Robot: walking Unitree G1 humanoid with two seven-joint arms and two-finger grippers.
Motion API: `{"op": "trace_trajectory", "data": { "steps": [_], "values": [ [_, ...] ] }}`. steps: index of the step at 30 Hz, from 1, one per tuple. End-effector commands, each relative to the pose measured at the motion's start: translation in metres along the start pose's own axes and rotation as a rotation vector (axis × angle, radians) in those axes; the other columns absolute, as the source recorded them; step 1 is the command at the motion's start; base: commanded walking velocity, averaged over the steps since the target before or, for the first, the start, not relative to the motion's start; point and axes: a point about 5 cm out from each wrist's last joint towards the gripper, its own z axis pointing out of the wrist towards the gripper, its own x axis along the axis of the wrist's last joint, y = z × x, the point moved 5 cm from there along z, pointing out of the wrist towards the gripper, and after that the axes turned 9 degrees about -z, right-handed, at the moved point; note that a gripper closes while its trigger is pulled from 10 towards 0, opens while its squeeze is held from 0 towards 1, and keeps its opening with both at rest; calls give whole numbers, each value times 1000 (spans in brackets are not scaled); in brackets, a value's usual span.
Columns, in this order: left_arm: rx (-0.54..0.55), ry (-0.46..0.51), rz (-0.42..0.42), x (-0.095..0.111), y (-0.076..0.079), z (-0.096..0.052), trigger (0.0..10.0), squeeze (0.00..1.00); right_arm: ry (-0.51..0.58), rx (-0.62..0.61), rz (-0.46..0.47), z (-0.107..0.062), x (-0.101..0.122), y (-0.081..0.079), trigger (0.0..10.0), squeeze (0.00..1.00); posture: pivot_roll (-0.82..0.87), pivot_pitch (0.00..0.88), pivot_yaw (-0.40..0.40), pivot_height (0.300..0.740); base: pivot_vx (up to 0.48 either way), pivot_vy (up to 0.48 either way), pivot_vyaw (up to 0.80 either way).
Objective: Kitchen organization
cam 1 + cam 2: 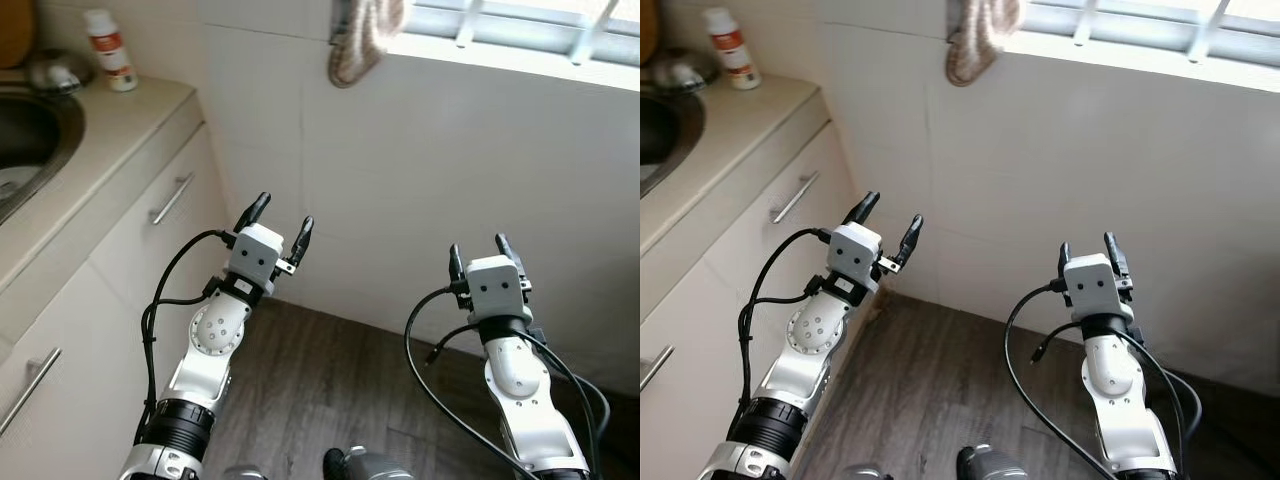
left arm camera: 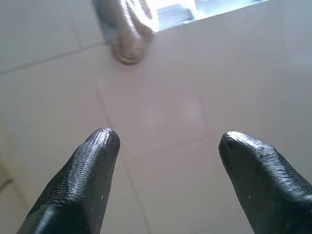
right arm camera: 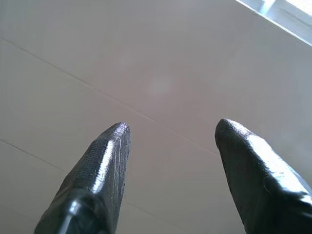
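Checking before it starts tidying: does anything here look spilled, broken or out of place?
Nothing stands out. A bottle stands upright on the counter, a cloth hangs by the window, and both drawers look shut.

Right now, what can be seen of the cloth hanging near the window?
The cloth is a brownish, mottled rag with a soft, towel-like look. It hangs bunched in folds against the white tiled wall, just beside the corner of the bright window. Its rounded lower end dangles free; what holds its top lies beyond the picture's edge. The left pincer, open, points up toward it from well below, not touching it.
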Motion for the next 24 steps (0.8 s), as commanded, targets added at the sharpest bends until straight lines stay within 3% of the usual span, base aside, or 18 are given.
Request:
{"op": "trace_trajectory", "data": {
  "steps": [1,5,12,16,20,24],
  "values": [
    [-18,-29,1,-5,4,1,10000,0,-9,-2,-6,1,-1,2,10000,0,50,0,-30,740,0,0,-800],
    [-27,-47,2,-8,6,1,10000,0,-19,16,-24,2,-2,-1,10000,0,50,0,-30,740,0,0,-800],
    [-18,-96,11,-17,5,0,10000,0,-80,73,-43,3,-14,-10,10000,0,45,0,-31,740,0,-460,-793],
    [-47,-124,-13,-22,11,-1,10000,0,-84,165,-125,2,-15,-24,10000,0,44,0,-32,740,0,-240,0],
    [-67,-167,-18,-30,16,-3,10000,0,-91,179,-134,2,-17,-26,10000,0,44,0,-32,740,0,0,0],
    [-83,-307,-33,-55,20,-6,10000,0,-129,216,-135,1,-23,-31,10000,0,43,0,-32,740,0,0,0]
  ]
}}
